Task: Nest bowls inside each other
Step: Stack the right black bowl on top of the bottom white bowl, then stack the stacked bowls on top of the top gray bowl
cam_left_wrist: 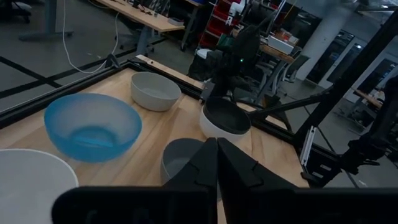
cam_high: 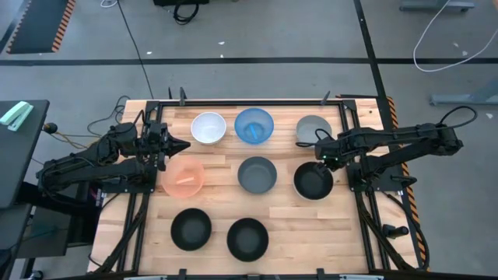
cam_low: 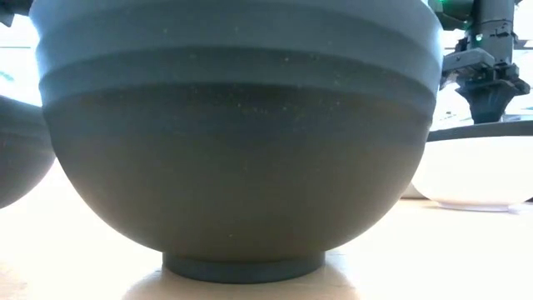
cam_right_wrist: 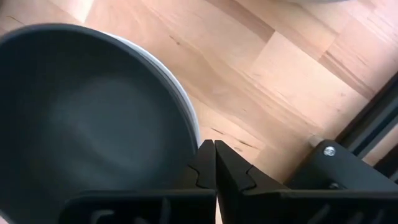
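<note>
Grey concrete floor (cam_high: 257, 31) around the work area, dark seam lines crossing it. Black mat with orange-black hazard edging (cam_high: 35, 23) at top left corner. White cable (cam_high: 447, 35) looped on floor top right, black cable (cam_high: 136, 47) running down toward the wooden table top (cam_high: 288, 210), which sits in a black metal frame (cam_high: 249, 102). Dark side stand (cam_high: 19, 148) at left edge. Left wrist view: long workbench (cam_left_wrist: 140, 15) behind, red shelving (cam_left_wrist: 217, 18), cluttered desk with a box (cam_left_wrist: 280, 43), office chair (cam_left_wrist: 298, 65), dark pillar (cam_left_wrist: 367, 62).

Matt plastic bowls (cam_high: 257, 174); smooth wood table (cam_high: 284, 225).
</note>
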You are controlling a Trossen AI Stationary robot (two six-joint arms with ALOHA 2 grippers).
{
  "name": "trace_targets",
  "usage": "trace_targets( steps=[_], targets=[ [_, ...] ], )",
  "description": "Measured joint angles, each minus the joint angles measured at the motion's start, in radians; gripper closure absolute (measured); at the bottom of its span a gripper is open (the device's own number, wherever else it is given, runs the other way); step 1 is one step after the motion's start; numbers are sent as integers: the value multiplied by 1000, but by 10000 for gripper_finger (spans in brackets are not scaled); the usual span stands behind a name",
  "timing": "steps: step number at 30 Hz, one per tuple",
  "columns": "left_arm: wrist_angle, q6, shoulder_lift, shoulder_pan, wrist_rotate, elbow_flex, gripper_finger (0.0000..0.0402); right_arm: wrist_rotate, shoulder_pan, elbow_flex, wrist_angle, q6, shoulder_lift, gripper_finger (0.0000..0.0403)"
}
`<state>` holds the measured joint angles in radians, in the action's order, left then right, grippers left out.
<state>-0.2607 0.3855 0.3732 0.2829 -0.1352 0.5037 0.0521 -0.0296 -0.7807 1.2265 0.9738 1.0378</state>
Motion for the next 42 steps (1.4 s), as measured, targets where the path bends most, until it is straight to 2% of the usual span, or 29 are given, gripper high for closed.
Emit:
trace_targets(
  steps=[5, 11, 18, 26, 34, 42],
  targets=[
    [0, 3, 0, 0, 0, 0, 385, -15, 0, -1, 13, 26, -11, 399],
    [0, 4, 0, 0, 0, 0, 375, -89, 0, -45, 13, 28, -12, 376],
    [0, 4, 0, 0, 0, 0, 385, -91, 0, -76, 19, 10, -12, 354],
    [0, 0, 0, 0, 0, 0, 390, -76, 0, -76, 60, -8, -12, 303],
    [-15, -2, 0, 0, 0, 0, 376, -75, 0, -75, 64, -16, -12, 251],
    [-43, -3, 0, 0, 0, 0, 386, -89, -1, 18, -14, -8, -12, 232]
  ],
)
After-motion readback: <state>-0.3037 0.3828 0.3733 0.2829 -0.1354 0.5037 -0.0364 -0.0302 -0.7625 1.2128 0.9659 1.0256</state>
